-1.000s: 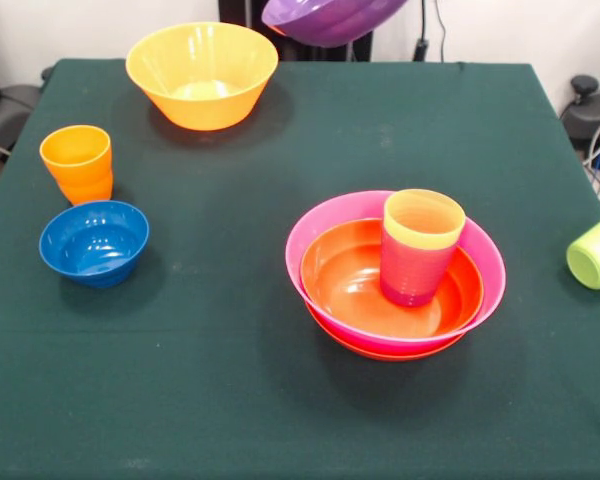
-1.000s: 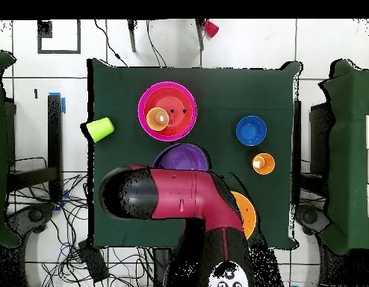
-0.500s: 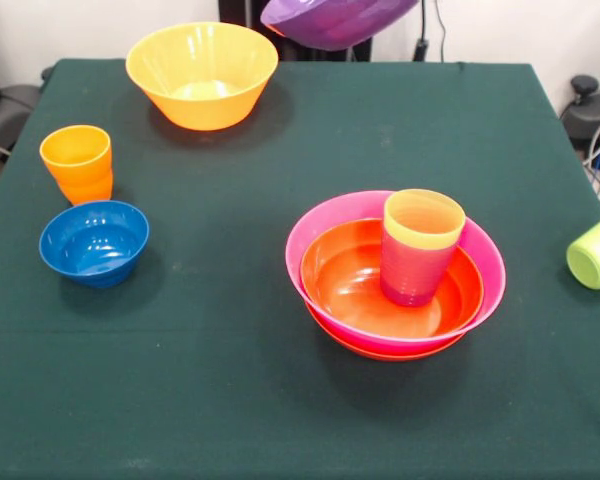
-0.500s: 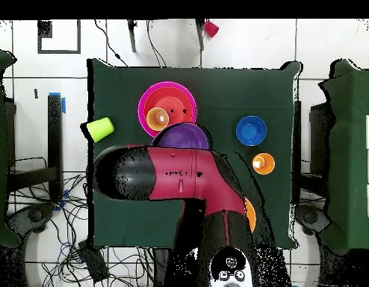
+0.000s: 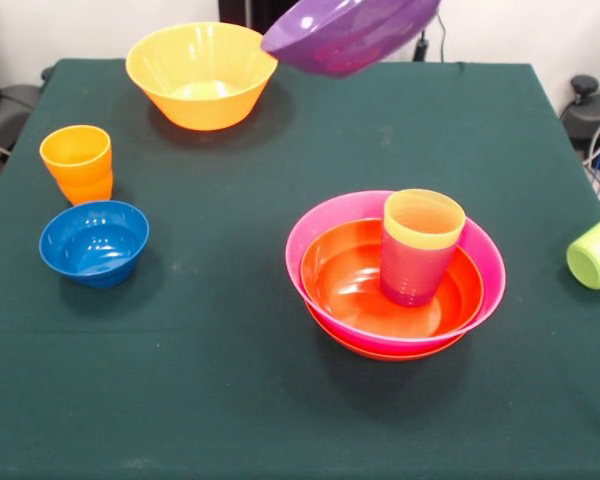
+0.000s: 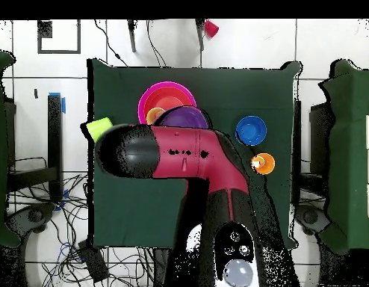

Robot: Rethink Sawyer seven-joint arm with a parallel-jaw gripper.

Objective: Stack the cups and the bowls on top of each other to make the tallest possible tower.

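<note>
In the front view we saw the purple bowl (image 5: 352,33) tilted in the air at top centre, above the worktop (image 5: 230,400); the tower (image 5: 395,275) sat right of centre. Overhead, the arm (image 6: 180,153) hid the fingers, so we could not tell their state.

Glossy red and black arm (image 6: 180,153)

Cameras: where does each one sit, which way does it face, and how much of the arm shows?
Front view: across the table, facing it; no arm shows, only the lifted purple bowl.
Overhead view: above, looking straight down; the red arm covers the middle.
Shared: purple bowl, pink bowl, blue bowl.
</note>
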